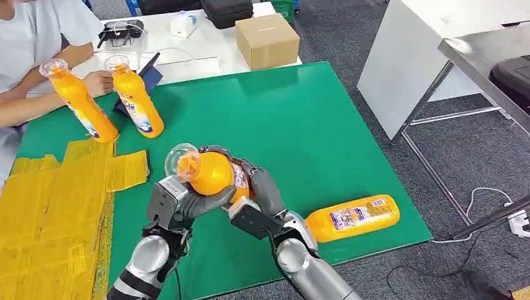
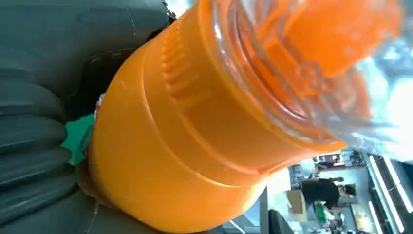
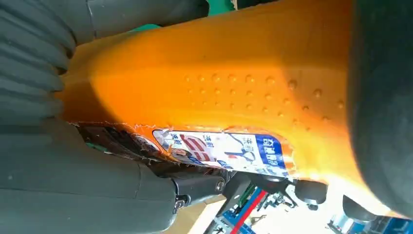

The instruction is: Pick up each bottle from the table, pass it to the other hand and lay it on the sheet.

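Fingers [image 1: 209,201] of our left hand [image 1: 181,203] curl under the neck end of an orange bottle [image 1: 212,174], and the right hand [image 1: 259,197] wraps the same bottle's body from the other side, so both hands grasp it at once, raised above the green surface [image 1: 300,119]. In our left wrist view the bottle's ribbed shoulder [image 2: 195,122] and clear cap [image 2: 311,63] loom just past the fingers, with the grey ribbed cover [image 2: 29,146] pressed alongside. In our right wrist view the dimpled orange side [image 3: 234,73] lies right against the thick dark finger [image 3: 384,107], its torn blue and white label [image 3: 229,151] facing the palm.

Beyond the right hand's fingers, close behind the wrist, a second bottle [image 1: 353,217] lies on its side on the green surface, label up. Out past the left hand's fingers we see the yellow sheet [image 1: 56,206], a patchwork of taped strips spread over that edge of the surface. Further out still, well apart from both hands, two more orange bottles stand tilted: one [image 1: 78,100] leaning at the sheet's far corner and one [image 1: 136,97] just beside it on the green. A person's hand [image 1: 97,81] rests between those two bottles, next to a dark tablet [image 1: 147,72]. A cardboard box [image 1: 267,40] sits on the white table [image 1: 206,50] past the green surface.
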`<state>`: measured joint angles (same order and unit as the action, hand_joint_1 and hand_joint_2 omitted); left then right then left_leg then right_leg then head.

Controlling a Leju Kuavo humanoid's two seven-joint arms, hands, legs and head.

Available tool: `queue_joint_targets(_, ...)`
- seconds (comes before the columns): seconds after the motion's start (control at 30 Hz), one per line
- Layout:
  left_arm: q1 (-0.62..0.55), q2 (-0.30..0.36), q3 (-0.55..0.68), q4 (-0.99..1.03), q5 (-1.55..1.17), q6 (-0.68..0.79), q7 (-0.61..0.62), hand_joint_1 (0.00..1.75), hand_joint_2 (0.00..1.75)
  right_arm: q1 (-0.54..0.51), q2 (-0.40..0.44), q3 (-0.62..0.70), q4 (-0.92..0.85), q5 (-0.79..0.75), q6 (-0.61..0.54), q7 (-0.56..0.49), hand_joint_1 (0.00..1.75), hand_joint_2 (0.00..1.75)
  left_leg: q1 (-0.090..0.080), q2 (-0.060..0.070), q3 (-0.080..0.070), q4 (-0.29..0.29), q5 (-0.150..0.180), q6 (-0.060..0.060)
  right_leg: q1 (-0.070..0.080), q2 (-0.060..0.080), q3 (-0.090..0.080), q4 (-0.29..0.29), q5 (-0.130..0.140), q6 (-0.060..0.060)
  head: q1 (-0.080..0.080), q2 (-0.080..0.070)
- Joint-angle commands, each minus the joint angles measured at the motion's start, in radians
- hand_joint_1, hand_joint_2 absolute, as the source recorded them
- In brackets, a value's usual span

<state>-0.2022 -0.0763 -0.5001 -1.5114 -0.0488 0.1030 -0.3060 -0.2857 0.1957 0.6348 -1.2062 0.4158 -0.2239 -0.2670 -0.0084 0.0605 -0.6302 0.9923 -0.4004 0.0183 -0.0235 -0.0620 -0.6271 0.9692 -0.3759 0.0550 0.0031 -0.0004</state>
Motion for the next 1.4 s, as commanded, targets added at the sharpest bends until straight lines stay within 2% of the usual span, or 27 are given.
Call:
queue_joint_targets(0.03, -0.032, -0.003, 0.036, -0.011, 0.026, 0.024, -0.016, 1.75, 1.75, -0.019, -0.027, 0.006, 0.064, -0.011, -0.019, -0.003, 1.75, 1.75, 0.002, -0.005, 0.003, 0.000, -0.002, -0.001, 0.001, 0.002, 0.004, 0.000, -0.002, -0.002, 0.000, 0.000)
queue_joint_targets(0.13, -0.033, -0.001, 0.040, -0.011, 0.028, 0.024, -0.016, 1.75, 1.75, -0.020, -0.029, 0.006, 0.061, -0.011, -0.018, -0.003, 1.75, 1.75, 0.002, -0.004, 0.002, 0.000, -0.001, -0.001, 0.001, 0.002, 0.003, -0.001, -0.001, -0.002, 0.000, 0.000)
queue_joint_targets(0.17, -0.034, 0.001, 0.044, -0.011, 0.032, 0.025, -0.017, 1.75, 1.75, -0.012, -0.030, -0.009, 0.046, -0.019, -0.030, -0.004, 1.50, 1.75, 0.003, -0.006, 0.005, 0.001, -0.002, -0.002, 0.001, 0.003, 0.005, 0.000, -0.002, -0.003, 0.000, 0.000)
queue_joint_targets(0.2, -0.033, 0.007, 0.055, -0.020, 0.031, 0.037, -0.022, 1.75, 1.75, -0.003, -0.035, -0.029, 0.023, -0.032, -0.041, -0.008, 0.19, 1.75, 0.002, -0.005, 0.003, 0.000, -0.001, -0.001, 0.001, 0.002, 0.004, -0.001, -0.001, -0.002, 0.000, 0.000)
queue_joint_targets(0.23, -0.034, 0.016, 0.063, -0.028, 0.031, 0.039, -0.021, 1.75, 1.75, 0.004, -0.045, -0.041, -0.002, -0.038, -0.045, -0.011, 0.00, 1.75, 0.003, -0.006, 0.005, 0.001, -0.002, -0.002, 0.001, 0.003, 0.006, 0.000, -0.002, -0.003, 0.000, 0.000)
queue_joint_targets(0.4, -0.034, 0.095, 0.204, -0.120, -0.217, 0.246, -0.058, 1.75, 1.75, 0.089, -0.103, -0.125, -0.257, -0.089, -0.046, -0.042, 0.00, 1.75, 0.002, -0.006, 0.003, 0.002, -0.002, -0.002, 0.001, 0.002, 0.004, 0.001, -0.002, -0.003, 0.000, 0.000)
queue_joint_targets(0.43, -0.040, 0.102, 0.237, -0.119, -0.324, 0.302, -0.051, 1.75, 1.75, 0.103, -0.110, -0.133, -0.302, -0.087, -0.044, -0.047, 0.00, 1.75, 0.002, -0.004, 0.002, 0.001, -0.002, -0.002, 0.001, 0.003, 0.002, 0.001, -0.002, -0.002, 0.000, 0.000)
queue_joint_targets(0.5, -0.051, 0.099, 0.304, -0.108, -0.709, 0.521, -0.056, 1.75, 1.75, 0.134, -0.118, -0.141, -0.393, -0.078, -0.059, -0.076, 0.00, 1.75, 0.001, -0.004, 0.002, 0.001, -0.001, -0.002, 0.001, 0.002, 0.002, 0.001, -0.002, -0.002, 0.000, 0.000)
queue_joint_targets(0.53, -0.053, 0.097, 0.303, -0.112, -0.715, 0.523, -0.052, 1.75, 1.75, 0.139, -0.119, -0.139, -0.409, -0.079, -0.060, -0.074, 0.00, 1.75, 0.001, -0.003, 0.000, 0.001, -0.001, -0.001, 0.000, 0.001, 0.001, 0.001, -0.001, -0.002, 0.000, 0.000)
queue_joint_targets(0.57, -0.058, 0.090, 0.334, -0.099, -0.889, 0.590, -0.013, 1.75, 1.75, 0.141, -0.126, -0.130, -0.426, -0.069, -0.069, -0.078, 0.00, 1.75, 0.003, -0.006, 0.004, 0.002, -0.003, -0.002, 0.001, 0.003, 0.004, 0.002, -0.003, -0.003, 0.000, 0.000)
queue_joint_targets(0.63, -0.058, 0.090, 0.334, -0.099, -0.889, 0.590, -0.013, 1.75, 1.75, 0.141, -0.126, -0.130, -0.426, -0.069, -0.069, -0.078, 0.00, 1.75, 0.002, -0.004, 0.001, 0.001, -0.001, -0.001, 0.001, 0.002, 0.001, 0.001, -0.001, -0.002, 0.000, 0.000)
queue_joint_targets(0.7, -0.058, 0.017, 0.443, -0.140, -1.190, 0.595, 0.008, 1.75, 1.75, 0.144, -0.136, -0.113, -0.440, -0.046, -0.099, -0.094, 0.00, 1.75, 0.003, -0.006, 0.005, 0.002, -0.003, -0.002, 0.001, 0.003, 0.005, 0.001, -0.003, -0.003, 0.000, 0.000)
queue_joint_targets(0.77, -0.067, 0.014, 0.485, -0.149, -1.367, 0.595, 0.055, 1.75, 1.75, 0.147, -0.147, -0.102, -0.456, -0.036, -0.115, -0.101, 0.00, 1.75, 0.003, -0.006, 0.006, 0.003, -0.004, -0.002, 0.002, 0.005, 0.007, 0.001, -0.004, -0.004, 0.000, 0.000)
queue_joint_targets(0.83, -0.092, 0.122, 0.450, -0.092, -1.522, 0.595, 0.197, 1.75, 1.75, 0.155, -0.156, -0.093, -0.491, -0.031, -0.133, -0.104, 0.00, 1.75, 0.003, -0.004, 0.003, 0.003, -0.003, -0.002, 0.002, 0.005, 0.003, 0.001, -0.002, -0.003, 0.000, 0.000)
queue_joint_targets(0.87, -0.106, 0.252, 0.451, -0.052, -1.522, 0.595, 0.219, 1.75, 1.75, 0.160, -0.158, -0.091, -0.510, -0.019, -0.156, -0.115, 0.00, 1.75, 0.002, -0.005, 0.002, 0.001, -0.001, -0.001, 0.001, 0.002, 0.002, 0.001, -0.002, -0.002, 0.000, 0.000)
queue_joint_targets(0.9, -0.124, 0.330, 0.412, 0.015, -1.522, 0.595, 0.274, 1.75, 1.75, 0.161, -0.159, -0.089, -0.519, 0.002, -0.175, -0.119, 0.00, 1.75, 0.002, -0.005, 0.004, 0.002, -0.002, -0.002, 0.001, 0.004, 0.004, 0.001, -0.003, -0.003, 0.000, 0.000)
queue_joint_targets(0.93, -0.214, 0.519, 0.197, 0.056, -1.522, 0.530, 0.506, 1.75, 1.75, 0.163, -0.161, -0.083, -0.532, 0.023, -0.193, -0.118, 0.00, 1.75, 0.003, -0.003, 0.007, 0.002, -0.004, -0.003, 0.001, 0.008, 0.005, 0.002, -0.003, -0.005, 0.000, 0.000)
queue_joint_targets(0.97, -0.313, 0.629, 0.071, 0.074, -1.522, 0.452, 0.632, 1.75, 1.75, 0.164, -0.161, -0.081, -0.538, 0.029, -0.200, -0.118, 0.00, 1.75, 0.002, -0.001, 0.005, 0.000, -0.002, -0.004, 0.001, 0.007, 0.003, 0.002, -0.002, -0.005, 0.000, 0.000)
queue_joint_targets(1.0, -0.359, 0.665, -0.055, 0.105, -1.522, 0.473, 0.757, 1.75, 1.75, 0.179, -0.152, -0.090, -0.549, 0.049, -0.187, -0.122, 0.00, 1.75, 0.003, -0.005, 0.004, 0.002, -0.002, -0.004, 0.002, 0.005, 0.003, 0.003, -0.003, -0.006, 0.001, 0.000)
queue_joint_targets(1.03, -0.468, 0.658, -0.402, 0.175, -1.522, 0.471, 1.004, 1.75, 1.75, 0.168, -0.158, -0.082, -0.549, 0.047, -0.199, -0.114, 0.00, 1.75, 0.003, -0.006, 0.000, 0.002, 0.000, -0.003, 0.002, 0.000, 0.000, 0.003, -0.002, -0.004, 0.001, 0.000)
queue_joint_targets(1.07, -0.493, 0.662, -0.450, 0.206, -1.522, 0.394, 1.004, 1.75, 1.75, 0.167, -0.159, -0.078, -0.553, 0.049, -0.209, -0.113, 0.00, 1.75, 0.005, -0.012, 0.001, 0.004, 0.000, -0.005, 0.004, -0.003, 0.001, 0.005, -0.004, -0.006, 0.000, 0.000)
queue_joint_targets(1.1, -0.462, 0.628, -0.452, 0.262, -1.522, 0.296, 0.952, 1.75, 1.75, 0.168, -0.158, -0.075, -0.565, 0.078, -0.238, -0.115, 0.00, 1.75, 0.007, -0.023, 0.000, 0.005, 0.001, -0.005, 0.005, -0.013, 0.004, 0.005, -0.006, -0.007, 0.000, 0.000)
queue_joint_targets(1.13, -0.469, 0.622, -0.452, 0.295, -1.522, 0.258, 0.923, 1.75, 1.75, 0.169, -0.159, -0.074, -0.574, 0.092, -0.250, -0.114, 0.00, 1.75, 0.005, -0.014, 0.001, 0.000, 0.004, -0.005, 0.005, -0.008, 0.000, 0.001, -0.002, -0.005, -0.001, 0.000)
queue_joint_targets(1.2, -0.464, 0.541, -0.336, 0.446, -1.522, 0.133, 0.766, 1.75, 1.75, 0.171, -0.158, -0.073, -0.611, 0.133, -0.267, -0.099, 0.00, 1.75, 0.003, -0.006, 0.004, -0.002, 0.004, -0.006, 0.004, -0.001, -0.007, 0.000, 0.000, -0.006, -0.001, 0.000)
queue_joint_targets(1.23, -0.477, 0.499, -0.311, 0.524, -1.522, 0.081, 0.722, 1.75, 1.75, 0.173, -0.156, -0.072, -0.625, 0.146, -0.266, -0.089, 0.00, 1.75, 0.004, -0.005, 0.006, -0.003, 0.003, -0.006, 0.005, 0.002, -0.003, -0.001, 0.000, -0.007, 0.000, 0.000)
queue_joint_targets(1.3, -0.484, 0.481, -0.301, 0.554, -1.522, 0.067, 0.709, 1.75, 1.75, 0.172, -0.156, -0.069, -0.630, 0.151, -0.262, -0.084, 0.00, 1.75, 0.005, -0.005, 0.006, 0.000, 0.001, -0.005, 0.005, 0.002, 0.007, 0.001, -0.001, -0.007, 0.000, 0.000)
queue_joint_targets(1.4, -0.488, 0.458, -0.289, 0.584, -1.522, 0.060, 0.702, 1.75, 1.75, 0.171, -0.153, -0.067, -0.625, 0.156, -0.263, -0.082, 0.00, 1.75, 0.006, 0.001, 0.003, 0.003, 0.000, -0.006, 0.005, 0.008, 0.002, 0.002, 0.000, -0.008, 0.001, 0.000)
